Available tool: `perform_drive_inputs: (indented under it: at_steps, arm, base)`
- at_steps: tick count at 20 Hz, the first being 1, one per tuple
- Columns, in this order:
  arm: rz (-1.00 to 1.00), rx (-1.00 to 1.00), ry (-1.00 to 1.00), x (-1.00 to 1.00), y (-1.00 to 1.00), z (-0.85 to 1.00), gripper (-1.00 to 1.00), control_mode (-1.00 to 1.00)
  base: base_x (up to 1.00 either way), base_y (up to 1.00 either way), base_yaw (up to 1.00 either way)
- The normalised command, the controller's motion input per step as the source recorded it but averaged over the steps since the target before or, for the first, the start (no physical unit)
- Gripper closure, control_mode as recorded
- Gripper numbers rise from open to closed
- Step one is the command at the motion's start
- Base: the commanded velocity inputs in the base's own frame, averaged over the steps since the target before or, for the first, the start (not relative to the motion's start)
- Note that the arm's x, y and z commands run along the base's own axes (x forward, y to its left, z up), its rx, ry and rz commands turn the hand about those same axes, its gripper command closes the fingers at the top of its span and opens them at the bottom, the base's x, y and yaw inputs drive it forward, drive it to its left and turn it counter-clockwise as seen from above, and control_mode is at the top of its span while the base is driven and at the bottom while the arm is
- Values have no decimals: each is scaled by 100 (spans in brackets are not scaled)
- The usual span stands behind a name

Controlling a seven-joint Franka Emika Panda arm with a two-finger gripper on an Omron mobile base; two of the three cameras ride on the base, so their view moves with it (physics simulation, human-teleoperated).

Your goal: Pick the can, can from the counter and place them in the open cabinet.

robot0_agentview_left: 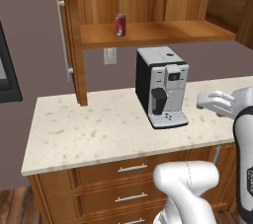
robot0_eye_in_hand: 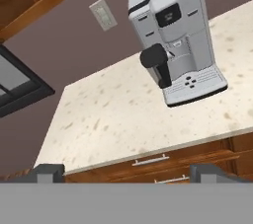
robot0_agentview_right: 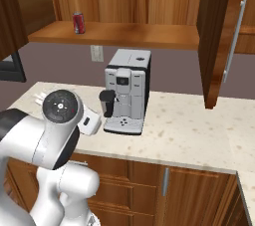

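Red can [robot0_agentview_left: 120, 24] sits on the cabinet shelf [robot0_agentview_left: 163, 32], so I keep my wide-spread gripper [robot0_eye_in_hand: 127, 171] empty and look for the other.

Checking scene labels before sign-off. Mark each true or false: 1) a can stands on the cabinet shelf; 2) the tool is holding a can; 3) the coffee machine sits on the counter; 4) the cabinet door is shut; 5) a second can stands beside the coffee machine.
1) True: a can stands upright on the cabinet shelf.
2) False: the tool is open and holds nothing.
3) True: the coffee machine sits on the counter.
4) False: the cabinet door stands open.
5) False: no can is visible beside the coffee machine.
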Motion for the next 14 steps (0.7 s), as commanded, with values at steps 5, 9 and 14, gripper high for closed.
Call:
perform_drive_inputs:
  at_steps: [5, 9, 14]
  arm:
    - [0, -2, 0, -16, 27, -22, -100, -100]
    - [0, 0, 0, -7, 15, -13, -100, -100]
    - [0, 0, -1, -2, 15, -3, -100, -100]
  base:
    - [0, 0, 0]
    - [0, 0, 0]
    - [0, 0, 0]
